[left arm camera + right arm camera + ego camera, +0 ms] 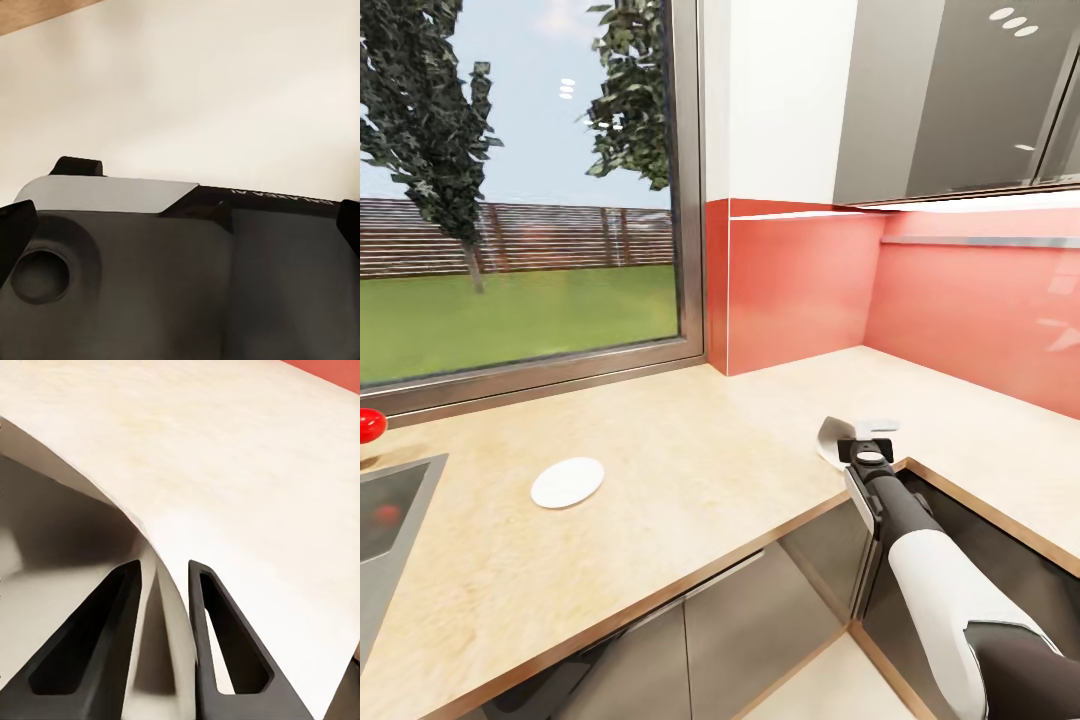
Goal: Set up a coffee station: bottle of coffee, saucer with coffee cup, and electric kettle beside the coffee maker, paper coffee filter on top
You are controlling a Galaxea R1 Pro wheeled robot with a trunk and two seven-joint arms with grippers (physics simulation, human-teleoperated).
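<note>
My right gripper (857, 447) hovers over the countertop (690, 470) near its inner corner, shut on the paper coffee filter (830, 438), a thin white curved sheet. Up close in the right wrist view, both black fingers (105, 645) pinch the filter's (67, 532) edge, with the beige countertop (247, 472) beyond. The saucer (567, 482), a flat white round plate, lies on the countertop to the left, well apart from the gripper. In the left wrist view my left gripper (180, 225) is open, its dark fingertips (15, 229) at the picture's sides, facing my own dark body and a pale floor.
A grey inset sink (390, 505) sits at the far left, with a red round object (370, 423) behind it. A large window (520, 190) backs the counter, and a red backsplash (960, 300) lines the corner under grey wall cabinets (950, 90). Dark cabinet fronts (760, 620) stand below.
</note>
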